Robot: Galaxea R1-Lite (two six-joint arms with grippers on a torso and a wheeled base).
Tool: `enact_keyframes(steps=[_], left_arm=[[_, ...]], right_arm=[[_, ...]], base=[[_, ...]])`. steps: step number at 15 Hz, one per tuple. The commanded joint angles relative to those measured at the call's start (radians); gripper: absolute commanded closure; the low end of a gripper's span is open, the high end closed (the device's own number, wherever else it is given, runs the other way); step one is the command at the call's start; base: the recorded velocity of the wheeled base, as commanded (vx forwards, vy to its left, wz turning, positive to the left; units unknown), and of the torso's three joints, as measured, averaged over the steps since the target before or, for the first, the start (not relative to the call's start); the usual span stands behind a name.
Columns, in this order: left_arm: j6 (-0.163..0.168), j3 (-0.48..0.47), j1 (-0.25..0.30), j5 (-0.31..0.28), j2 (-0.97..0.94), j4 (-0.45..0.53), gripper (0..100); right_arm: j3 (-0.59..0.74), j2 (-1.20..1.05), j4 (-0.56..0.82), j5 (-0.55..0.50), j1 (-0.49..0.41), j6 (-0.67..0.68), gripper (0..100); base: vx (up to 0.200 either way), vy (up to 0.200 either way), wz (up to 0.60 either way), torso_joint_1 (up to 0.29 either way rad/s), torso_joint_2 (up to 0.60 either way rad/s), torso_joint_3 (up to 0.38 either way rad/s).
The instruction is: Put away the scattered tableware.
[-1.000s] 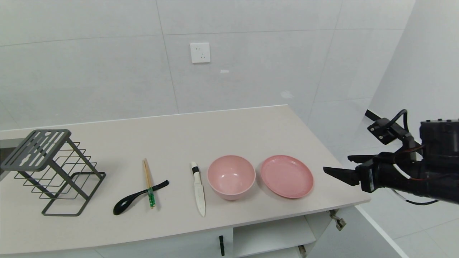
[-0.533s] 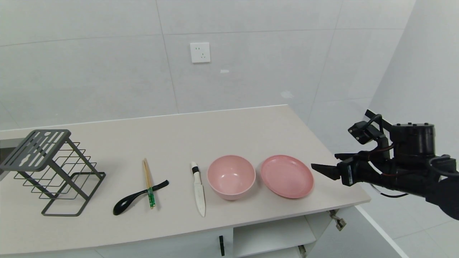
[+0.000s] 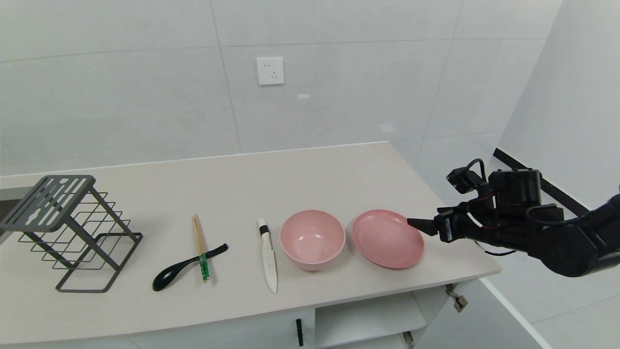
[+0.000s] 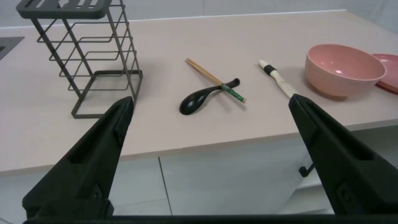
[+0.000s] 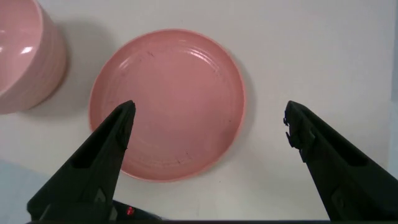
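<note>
The pink plate (image 3: 387, 238) is being lined up: the right hand (image 5: 208, 112) is being held over it, released (nothing gripped); a rim grasp seems due next.

Laid out near the front edge of the countertop (image 3: 290, 174): one wire rack (image 3: 53, 199), two chopsticks (image 3: 199, 245), one black spoon (image 3: 181, 268), one knife (image 3: 268, 259), one pink bowl (image 3: 312, 239) and one pink plate (image 3: 387, 238). One wall socket (image 3: 270, 71) above.

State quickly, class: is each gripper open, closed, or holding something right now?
Left gripper: open, holding nothing.
Right gripper: open, holding nothing, close to the pink plate.
</note>
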Motion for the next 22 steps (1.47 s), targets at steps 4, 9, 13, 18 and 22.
enact_keyframes(steps=[4, 9, 13, 18, 22], left_arm=[[0.0, 0.0, 0.0, 0.001, 0.001, -0.001, 0], [0.0, 0.0, 0.0, 0.001, 0.001, -0.001, 0], [-0.001, 0.0, 0.0, 0.001, 0.001, -0.001, 0], [-0.001, 0.0, 0.0, 0.001, 0.001, -0.001, 0], [-0.001, 0.0, 0.0, 0.001, 0.001, -0.001, 0]], right_arm=[[-0.052, 0.116, -0.009, -0.002, -0.012, -0.002, 0], [-0.11, 0.205, -0.013, -0.039, -0.008, 0.003, 0], [-0.133, 0.26, -0.035, -0.044, 0.012, 0.008, 0], [-0.144, 0.32, -0.081, -0.047, 0.048, 0.008, 0], [-0.134, 0.318, -0.081, -0.045, 0.072, 0.009, 0]], base=[[0.0, 0.0, 0.0, 0.0, 0.0, 0.0], [0.0, 0.0, 0.0, 0.0, 0.0, 0.0], [0.0, 0.0, 0.0, 0.0, 0.0, 0.0], [0.0, 0.0, 0.0, 0.0, 0.0, 0.0], [0.0, 0.0, 0.0, 0.0, 0.0, 0.0]])
